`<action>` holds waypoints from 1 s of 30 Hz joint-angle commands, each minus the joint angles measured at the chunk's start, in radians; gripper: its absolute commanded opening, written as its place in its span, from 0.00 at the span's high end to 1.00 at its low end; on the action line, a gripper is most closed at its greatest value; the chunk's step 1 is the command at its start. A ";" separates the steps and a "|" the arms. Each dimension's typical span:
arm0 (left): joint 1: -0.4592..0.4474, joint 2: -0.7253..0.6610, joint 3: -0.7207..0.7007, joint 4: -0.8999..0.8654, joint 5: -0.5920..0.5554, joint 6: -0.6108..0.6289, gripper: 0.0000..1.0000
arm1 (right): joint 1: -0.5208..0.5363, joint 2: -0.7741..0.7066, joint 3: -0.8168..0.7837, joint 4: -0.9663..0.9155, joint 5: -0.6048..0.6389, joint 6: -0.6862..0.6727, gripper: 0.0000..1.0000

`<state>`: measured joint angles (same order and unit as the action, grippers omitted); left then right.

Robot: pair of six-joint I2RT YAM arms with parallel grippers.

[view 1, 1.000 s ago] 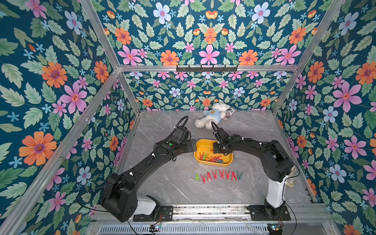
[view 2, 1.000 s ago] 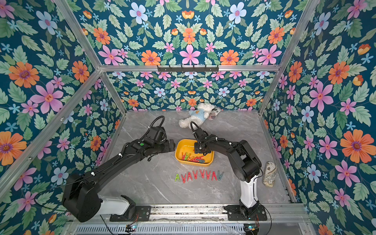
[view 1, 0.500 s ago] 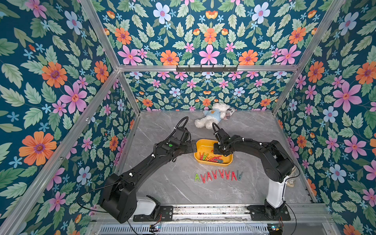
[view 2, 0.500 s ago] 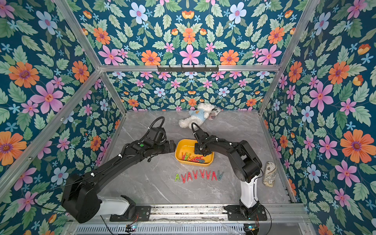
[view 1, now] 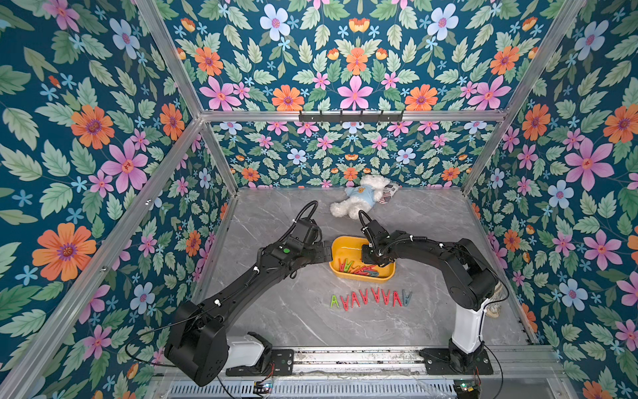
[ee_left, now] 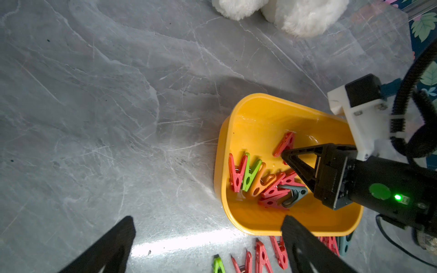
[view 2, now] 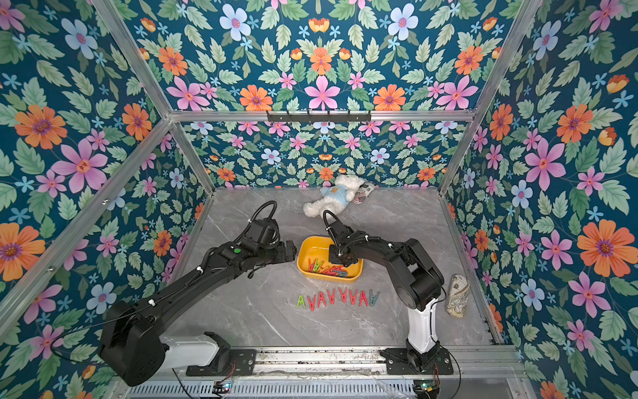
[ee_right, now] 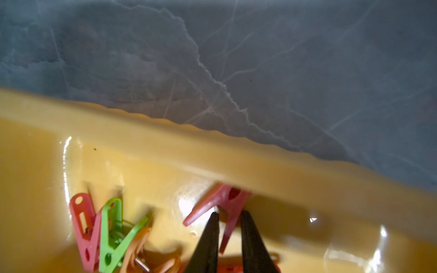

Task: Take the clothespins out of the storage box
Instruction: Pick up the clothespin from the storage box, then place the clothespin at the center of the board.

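Note:
The yellow storage box [view 1: 348, 247] [view 2: 310, 249] [ee_left: 260, 123] sits mid-table with several clothespins [view 1: 355, 267] [view 2: 326, 268] [ee_left: 257, 182] heaped in it: red, green, orange and grey-blue. My right gripper [view 1: 371, 257] [view 2: 340, 259] [ee_right: 228, 219] reaches down inside the box, and its two fingers pinch one leg of a red clothespin [ee_right: 227, 198] [ee_left: 285, 144] near the far wall. Open and holding nothing, my left gripper [view 1: 324, 250] [ee_left: 208, 227] hovers just outside the box's left end. A row of clothespins [view 1: 371, 297] [view 2: 336, 297] lies on the table in front of the box.
A white plush bear [view 1: 359, 198] [view 2: 333, 195] lies behind the box by the back wall, with a small patterned pouch [view 1: 388, 190] next to it. Another patterned pouch [view 2: 455, 295] rests by the right wall, beside the right arm's base.
The right gripper's jaws have closed from about half open onto the red clothespin inside the box. The left arm has moved only slightly.

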<state>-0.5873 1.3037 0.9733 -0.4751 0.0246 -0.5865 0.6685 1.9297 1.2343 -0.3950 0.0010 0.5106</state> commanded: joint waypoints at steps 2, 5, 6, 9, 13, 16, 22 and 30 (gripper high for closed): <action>0.001 -0.020 -0.015 0.010 -0.007 -0.010 0.00 | 0.006 -0.002 0.008 -0.064 0.011 0.022 0.94; 0.001 -0.039 -0.029 0.010 -0.003 -0.018 0.00 | 0.007 -0.015 0.019 -0.076 0.019 0.022 0.99; 0.001 -0.044 -0.032 0.010 -0.002 -0.018 0.00 | 0.007 -0.021 0.021 -0.081 0.023 0.023 0.99; 0.001 -0.061 -0.038 0.012 -0.002 -0.024 0.00 | 0.006 -0.058 0.017 -0.092 0.035 0.025 1.00; 0.001 -0.078 -0.044 0.021 0.010 -0.022 0.00 | 0.006 -0.122 0.002 -0.120 0.065 0.029 1.00; 0.001 -0.089 -0.056 0.037 0.028 -0.021 0.00 | 0.007 -0.189 -0.025 -0.142 0.097 0.043 1.00; 0.001 -0.105 -0.067 0.068 0.085 -0.013 0.00 | 0.006 -0.370 -0.138 -0.190 0.164 0.091 1.00; -0.003 -0.103 -0.074 0.111 0.131 -0.015 0.00 | 0.006 -0.604 -0.361 -0.265 0.225 0.176 1.00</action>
<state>-0.5884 1.1995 0.9020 -0.4023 0.1322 -0.6029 0.6743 1.3785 0.9249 -0.5934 0.1787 0.6254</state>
